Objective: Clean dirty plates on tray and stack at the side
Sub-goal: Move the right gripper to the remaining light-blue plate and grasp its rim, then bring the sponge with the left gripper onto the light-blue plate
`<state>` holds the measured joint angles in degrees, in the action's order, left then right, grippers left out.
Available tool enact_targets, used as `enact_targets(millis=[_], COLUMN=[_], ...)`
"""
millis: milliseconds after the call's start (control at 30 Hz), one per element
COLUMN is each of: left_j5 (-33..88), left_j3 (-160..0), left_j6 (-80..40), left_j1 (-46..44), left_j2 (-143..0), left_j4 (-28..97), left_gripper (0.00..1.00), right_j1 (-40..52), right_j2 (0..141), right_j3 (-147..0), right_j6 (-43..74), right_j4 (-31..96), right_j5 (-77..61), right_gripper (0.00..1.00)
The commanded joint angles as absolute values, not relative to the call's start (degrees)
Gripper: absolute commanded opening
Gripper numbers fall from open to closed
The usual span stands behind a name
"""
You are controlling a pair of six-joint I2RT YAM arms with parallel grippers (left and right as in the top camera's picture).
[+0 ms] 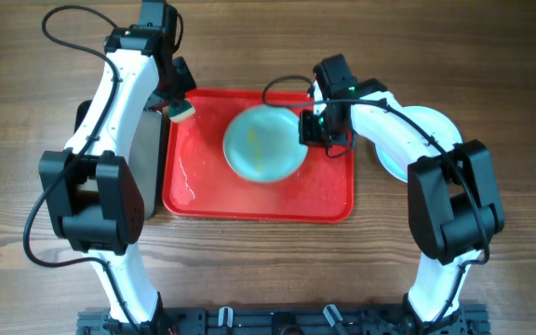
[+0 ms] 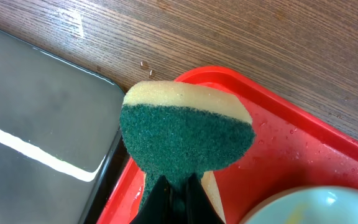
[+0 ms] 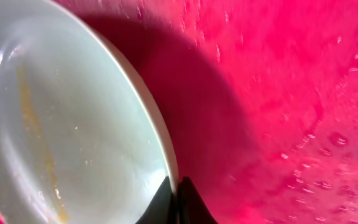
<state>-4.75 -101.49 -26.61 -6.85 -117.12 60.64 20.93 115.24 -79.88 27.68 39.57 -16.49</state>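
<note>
the red tray (image 1: pixel 189 191) lies across the middle of the table. we see its textured floor wet with droplets, and a streak of water near its left rim. near its middle lies a turquoise plate (image 1: pixel 263 144), pale, round and shallow, with yellowish streaks smeared across its inside. the right gripper (image 1: pixel 307 130) pinches its right rim, and the dark shadow under that edge tells us it sits raised off the tray. on the table just right of the tray we see a second plate (image 1: pixel 391 165), pale and mostly hidden; we cannot tell whether more lie stacked there.
</note>
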Motion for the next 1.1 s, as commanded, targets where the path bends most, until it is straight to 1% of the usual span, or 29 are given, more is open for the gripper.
enact_targets(millis=[0, 67, 167, 233, 367, 400, 767, 833, 900, 1000, 1067], left_j5=[-3.8, -3.9, -3.9, -3.8, -3.8, -3.8, -3.9, -3.8, -3.6, 1.8, 5.2], left_j3=[-102.1, -102.1, -102.1, -102.1, -102.1, -102.1, -101.9, -101.4, -100.7, -98.8, -96.1], left_j6=[-26.0, -26.0, -26.0, -26.0, -26.0, -26.0, -25.7, -25.7, -25.3, -20.0, -13.8], left_j1=[-7.1, -7.4, -7.6, -7.7, -8.4, -8.8, -12.6, -12.7, -12.7, -12.9, -13.7], left_j2=[-117.2, -117.2, -117.2, -117.2, -117.2, -117.2, -117.2, -117.2, -117.2, -117.2, -117.2], left_j4=[60.3, 60.3, 60.3, 60.2, 60.2, 60.1, 57.2, 57.2, 57.2, 56.6, 54.5], left_gripper=[0.04, 0.04, 0.04, 0.04, 0.04, 0.04, 0.04, 0.04, 0.04, 0.04, 0.04], right_j1=[22.8, 24.7, 26.6, 26.8, 26.7, 26.7, 26.8, 26.8, 26.8, 26.8, 26.8], right_j2=[116.0, 116.1, 116.2, 116.2, 116.3, 116.6, 121.8, 123.2, 123.7, 123.7, 123.7], right_j3=[-79.7, -78.9, -78.7, -78.7, -78.6, -78.6, -78.6, -78.6, -78.6, -78.6, -78.6], right_j6=[45.6, 45.5, 45.5, 45.3, 43.0, 42.0, 40.8, 39.9, 39.8, 39.4, 39.1], right_j4=[36.4, 35.2, 34.9, 34.6, 33.9, 33.2, 31.6, 30.9, 30.8, 29.6, 29.1], right_j5=[-13.4, -9.6, -7.5, -7.5, -7.2, -7.3, -10.4, -11.9, -12.4, -13.8, -15.0], right_gripper=[0.04, 0.04, 0.04, 0.04, 0.08, 0.11, 0.13, 0.12, 0.04, 0.04, 0.04])
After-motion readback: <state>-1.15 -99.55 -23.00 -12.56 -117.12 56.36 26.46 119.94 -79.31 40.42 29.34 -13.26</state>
